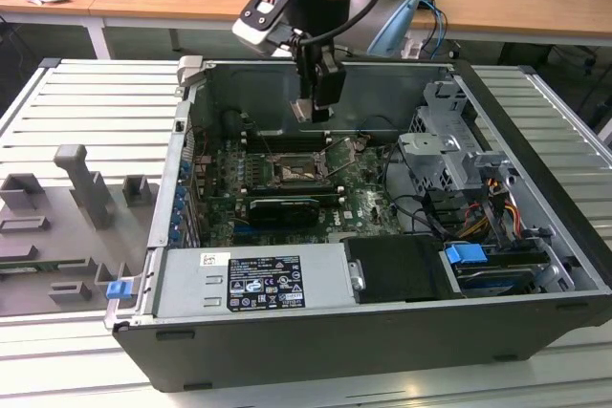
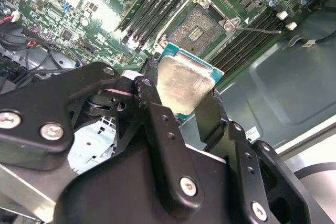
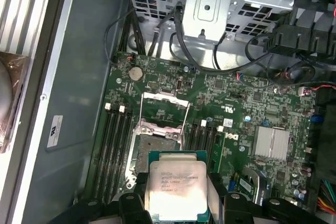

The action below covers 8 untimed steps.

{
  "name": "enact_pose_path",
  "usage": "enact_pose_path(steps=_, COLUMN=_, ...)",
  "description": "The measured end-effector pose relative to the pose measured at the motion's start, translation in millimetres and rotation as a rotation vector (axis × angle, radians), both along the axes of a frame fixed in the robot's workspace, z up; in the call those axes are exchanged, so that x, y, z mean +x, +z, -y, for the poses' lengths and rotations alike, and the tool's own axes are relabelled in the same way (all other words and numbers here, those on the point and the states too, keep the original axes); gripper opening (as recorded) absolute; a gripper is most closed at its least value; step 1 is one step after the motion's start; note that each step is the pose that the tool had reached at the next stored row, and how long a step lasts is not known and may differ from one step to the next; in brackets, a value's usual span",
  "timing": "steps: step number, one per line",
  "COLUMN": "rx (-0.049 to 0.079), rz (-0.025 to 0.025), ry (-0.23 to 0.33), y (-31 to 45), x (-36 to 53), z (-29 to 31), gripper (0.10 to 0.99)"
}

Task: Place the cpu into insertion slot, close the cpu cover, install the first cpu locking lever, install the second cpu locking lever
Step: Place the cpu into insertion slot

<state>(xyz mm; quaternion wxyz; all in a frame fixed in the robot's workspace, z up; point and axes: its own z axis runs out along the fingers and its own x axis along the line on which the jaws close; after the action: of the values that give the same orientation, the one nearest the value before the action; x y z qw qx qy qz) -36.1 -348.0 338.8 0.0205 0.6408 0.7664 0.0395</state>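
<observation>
- Exterior view: the gripper (image 1: pixel 316 110) hangs inside the open computer case (image 1: pixel 402 336), fingers pointing down and clamped on the cpu (image 1: pixel 303 112), which shows as a pale sliver at the tips. The insertion slot (image 1: pixel 292 175) sits on the green board below, clear of the chip and a little toward the exterior view's left. Height above the board reads here and not in the wrist views.
- Second wrist view: the cpu (image 2: pixel 184 83) is pinched by two opposite edges between the black fingers (image 2: pixel 152 106), metal face toward the camera. The insertion slot (image 2: pixel 197 30) lies just past the chip's free edge, its dark centre uncovered.
- First wrist view: the cpu (image 3: pixel 177 184) is level in the gripper (image 3: pixel 176 203), edges roughly square to the insertion slot (image 3: pixel 157 148) ahead of it. The cpu cover (image 3: pixel 166 96) is swung open on the slot's far side, board visible through its cut-out. Memory slots (image 3: pixel 116 153) flank the socket.
</observation>
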Motion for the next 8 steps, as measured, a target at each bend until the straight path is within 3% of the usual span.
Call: enact_pose_path(steps=8, rx=0.000, rz=0.0000, ry=-0.040, y=-1.4, x=0.0, z=0.0, gripper=0.525)
